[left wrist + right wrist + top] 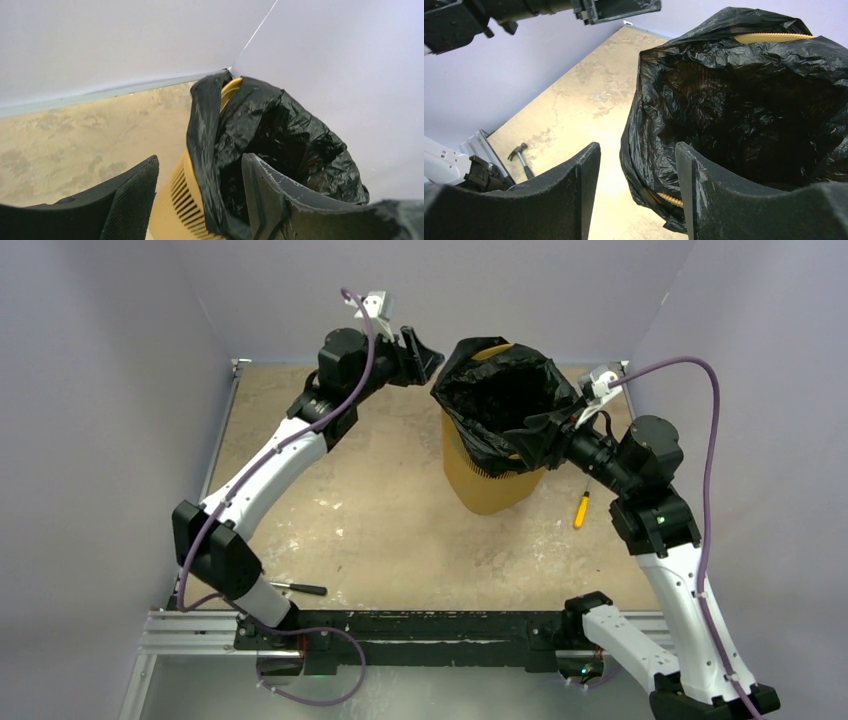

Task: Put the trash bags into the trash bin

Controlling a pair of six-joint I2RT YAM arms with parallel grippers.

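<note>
Standing by the bench [380, 530], I see both arms gathered at the mouth of the trash bag [500, 400]. The bag already sits down inside the trash bin [490, 490], its glossy film billowing above the rim. The left pincer [200, 160] is spread wide and grips nothing, with the bag's draped edge and the bin's slatted wall still ahead of its 2 fingers. The right pincer [638, 147] is likewise wide open and empty, and the bag's near edge sits just ahead of its fingertips, toward its right finger. Beyond it, at the far side of the mouth, a strip of bare yellow rim shows, so the film is not cuffed over all the way round.

To my eye the job is nearly done, and the step in hand is seating that cuff. Doing it well means closing on the film alone, not the mesh wall, then drawing it outward and down gently. Film this thin could tear, or drag the light bin along.

A hammer [521, 155] lies well off to the right pincer's left, and a yellow-handled tool [580, 510] lies back beside its arm. Neither is in the way.
</note>
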